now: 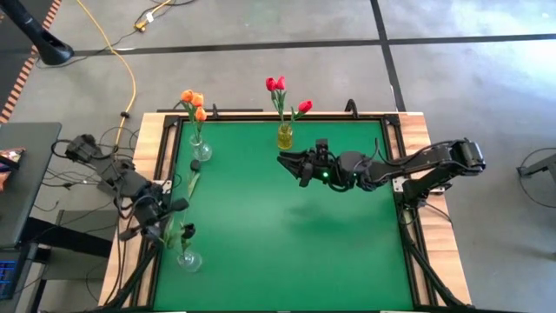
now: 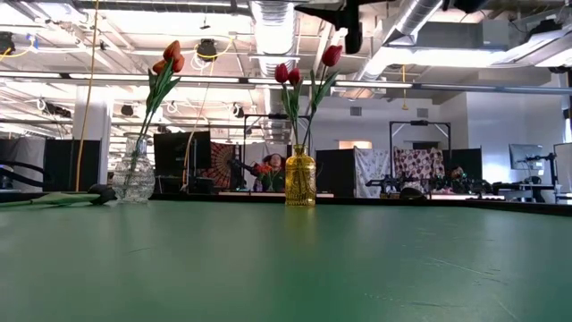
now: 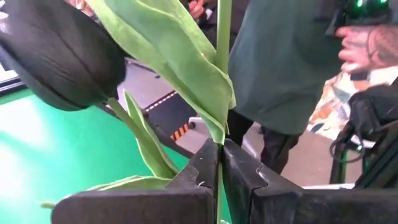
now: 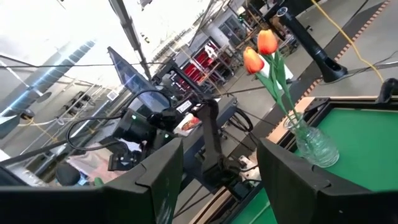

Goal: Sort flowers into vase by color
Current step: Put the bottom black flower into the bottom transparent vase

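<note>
At eight o'clock on the green bench, the left hand pinches a green stem tight, carrying the black tulip toward the clear vase just beside it. The right hand hangs released above the middle, near the yellow vase of red tulips, probably waiting; orange tulips fill the vase at eleven o'clock.

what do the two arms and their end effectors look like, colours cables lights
Both arms are dark, near-black jointed links. The right arm is long and slim, with a small green light near its wrist; its end effector has two broad, flat black fingers. The left arm trails loose black cables; its end effector has blocky black fingers with angular edges.
</note>
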